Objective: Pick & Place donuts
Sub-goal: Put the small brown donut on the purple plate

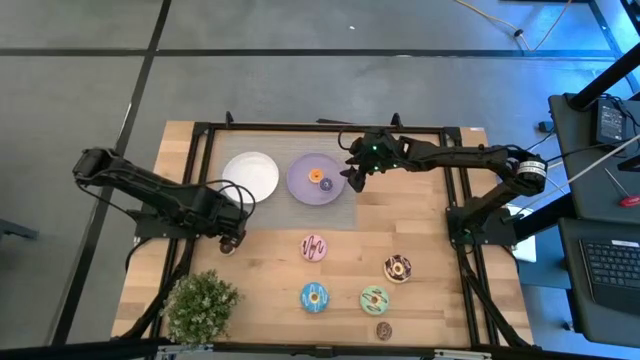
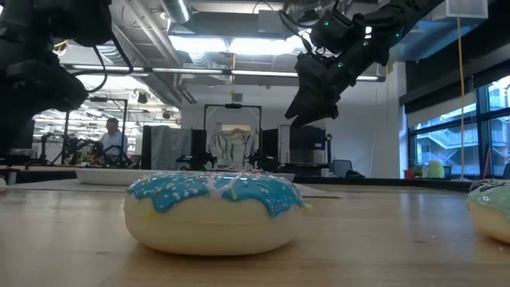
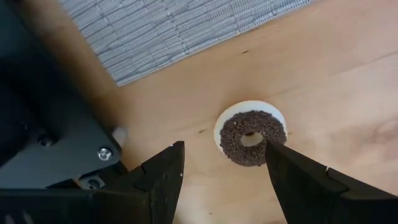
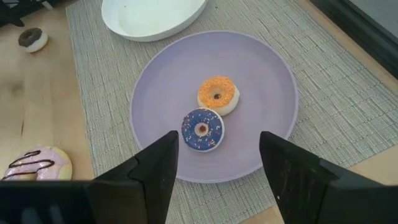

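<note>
My left gripper (image 3: 225, 155) is open and low over the table's left part, with a dark-brown mini donut (image 3: 252, 134) lying flat on the wood by one fingertip. My right gripper (image 4: 219, 140) is open, raised above the lilac plate (image 4: 267, 68), which holds an orange mini (image 4: 217, 94) and a purple mini (image 4: 202, 129). The pink (image 1: 314, 247), chocolate (image 1: 398, 268), blue (image 1: 314, 297) and green (image 1: 375, 298) donuts lie flat on the table. Another dark mini (image 1: 383, 330) sits near the near edge. My left gripper comes from above at the dark-brown mini donut. One fingertip (image 3: 277, 155) overlaps the donut's rim (image 3: 264, 149) and the other stands clear on bare wood. I cannot tell whether that fingertip touches it. The donut lies flat on the table.
A white plate (image 1: 252, 175) sits on the grey mat (image 4: 348, 106) beside the lilac plate. A small potted plant (image 1: 200, 305) stands at the near left corner. Bare wood lies between the plates and the donut row. A black frame (image 1: 200, 135) runs round the table.
</note>
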